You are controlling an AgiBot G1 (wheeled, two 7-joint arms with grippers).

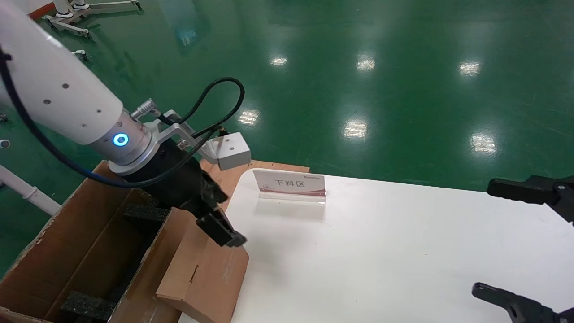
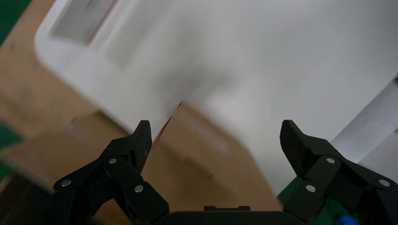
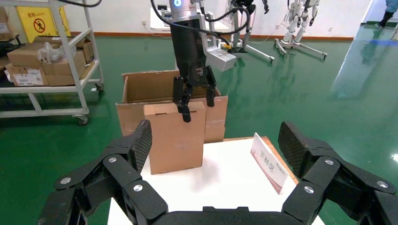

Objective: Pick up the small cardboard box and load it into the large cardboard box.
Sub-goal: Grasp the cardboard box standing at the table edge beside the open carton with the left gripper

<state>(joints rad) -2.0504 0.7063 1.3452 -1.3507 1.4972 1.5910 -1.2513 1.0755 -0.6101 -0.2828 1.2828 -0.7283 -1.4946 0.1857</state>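
Note:
The small cardboard box stands on edge at the white table's left edge, right next to the large cardboard box; it also shows in the right wrist view and the left wrist view. The large box is open, with black foam blocks inside, and it shows behind the small box in the right wrist view. My left gripper hangs just over the small box's top edge, jaws wide open and astride it. My right gripper is open and empty over the table's right side.
A white sign card stands at the table's back edge. A reddish wooden board sticks out behind the table. A shelf cart with boxes and robot stands are on the green floor beyond.

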